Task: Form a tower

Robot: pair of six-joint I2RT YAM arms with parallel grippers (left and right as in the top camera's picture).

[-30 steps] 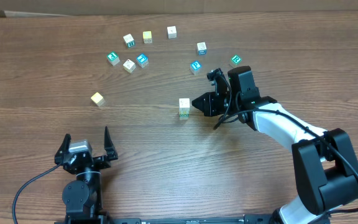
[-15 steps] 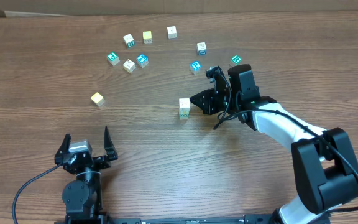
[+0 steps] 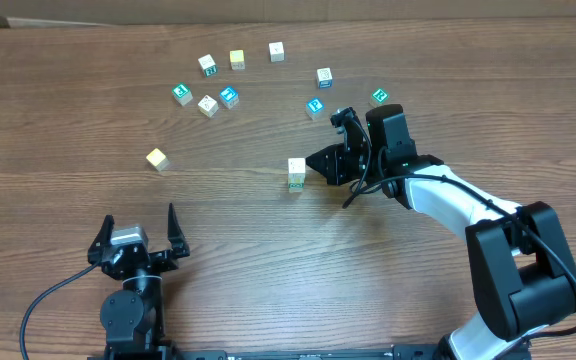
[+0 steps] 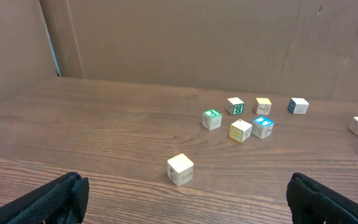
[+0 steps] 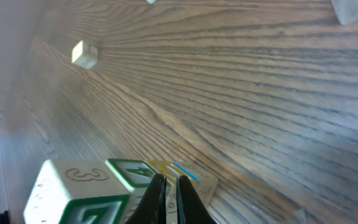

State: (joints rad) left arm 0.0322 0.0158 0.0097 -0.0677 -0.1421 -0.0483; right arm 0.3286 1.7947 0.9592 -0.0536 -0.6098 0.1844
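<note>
Wooden tower (image 3: 296,172) at the middle of the table (image 3: 268,260), our right claw (image 3: 313,162) clenched beside it.
We see its tips pressed together, empty, just beside the tower; whether they touch is unclear. Our left claw (image 3: 138,232) gapes wide, holding nothing, well apart.

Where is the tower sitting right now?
In the overhead view the tower stands near the middle of the table, close beside the shut fingers of the right gripper, on their left. The nearest loose blue cube lies farther back.
</note>
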